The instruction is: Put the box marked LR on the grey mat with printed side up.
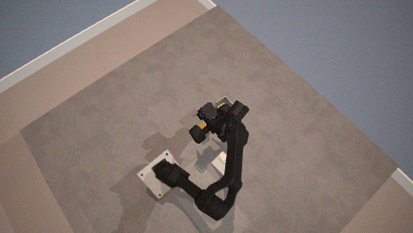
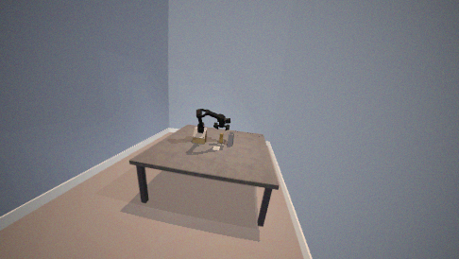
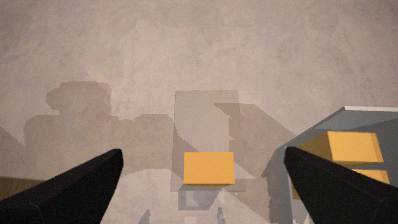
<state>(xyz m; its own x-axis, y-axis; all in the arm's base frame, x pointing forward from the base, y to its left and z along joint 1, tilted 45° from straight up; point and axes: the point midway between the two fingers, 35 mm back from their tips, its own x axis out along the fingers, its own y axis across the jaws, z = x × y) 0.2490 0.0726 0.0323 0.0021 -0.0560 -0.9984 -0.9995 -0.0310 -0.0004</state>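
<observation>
One orange box point(image 3: 209, 168) point(image 1: 202, 125) point(image 2: 221, 138) stands upright on the grey mat point(image 3: 200, 107) point(image 1: 189, 121). Mostly its top shows in the wrist view, and no reach code can be read. Two more orange boxes point(image 3: 355, 146) point(image 3: 372, 176) stand in the grey bin point(image 3: 370, 108) point(image 2: 230, 140); their codes are hidden. My gripper point(image 3: 204, 155) point(image 1: 211, 122) point(image 2: 222, 127) is open and empty. It hangs above the mat box, pointing down, with a finger to either side of it in the wrist view. The right finger covers part of the bin and its boxes there.
A whitish flat object point(image 1: 218, 161) point(image 2: 215, 148) lies on the table near the mat, partly under my arm in the top view. The arm's base plate point(image 1: 146, 179) is to the left. The bin stands close beside the mat, its wall rising near the right finger.
</observation>
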